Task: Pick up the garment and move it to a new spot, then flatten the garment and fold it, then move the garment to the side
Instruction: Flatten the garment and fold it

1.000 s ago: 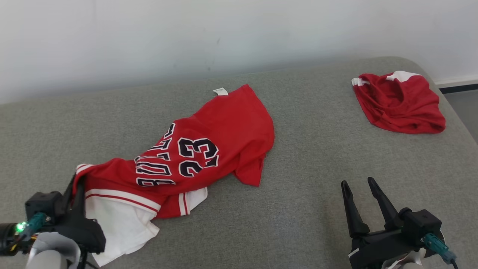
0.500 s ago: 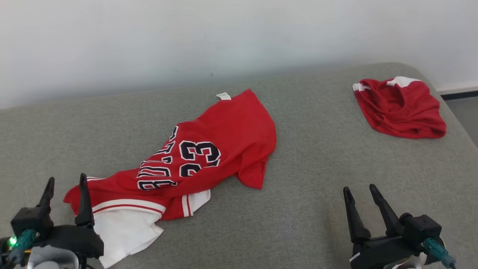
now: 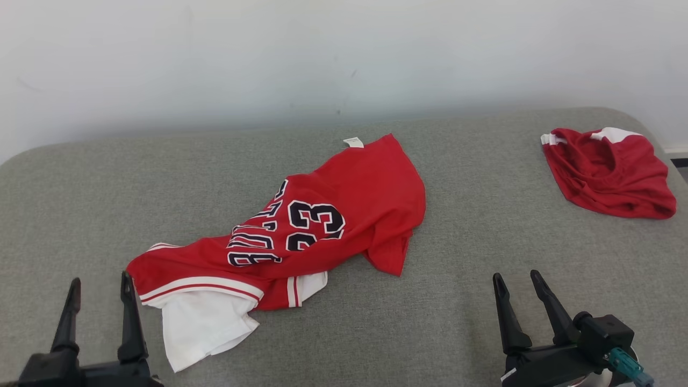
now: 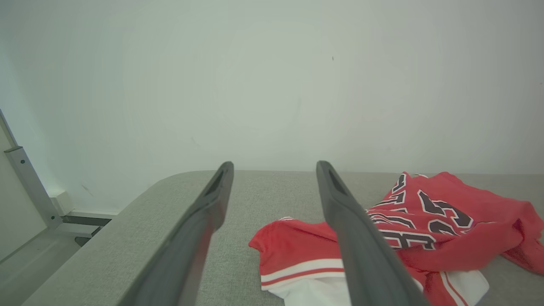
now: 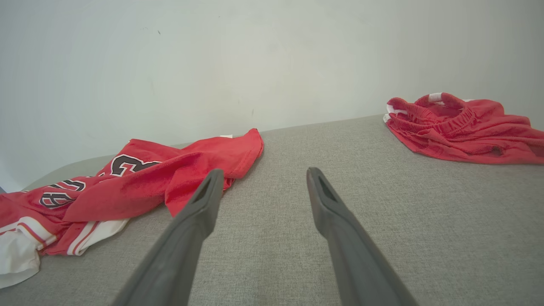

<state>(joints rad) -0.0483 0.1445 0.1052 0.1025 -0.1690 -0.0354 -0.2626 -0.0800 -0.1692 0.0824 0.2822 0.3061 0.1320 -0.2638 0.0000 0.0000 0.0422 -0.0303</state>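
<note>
The garment is a red jersey with a black-and-white "23" and white trim, lying crumpled across the middle of the grey cushioned surface. My left gripper stands open at the lower left, just left of the jersey's striped white end, with nothing between its fingers. In the left wrist view the left gripper points toward the wall, and the jersey lies to its right. My right gripper is open at the lower right, well clear of the cloth. The right wrist view has the right gripper over bare cushion, with the jersey to its left.
A second red garment with white trim, bunched up with an elastic waistband, lies at the far right corner. A pale wall runs behind the cushion. The cushion's left edge drops to a floor and a metal frame.
My left gripper was shut on the jersey's left end, then opened and drew back toward me; that end now lies on the cushion. The head camera also shifted. The right gripper stayed put.
</note>
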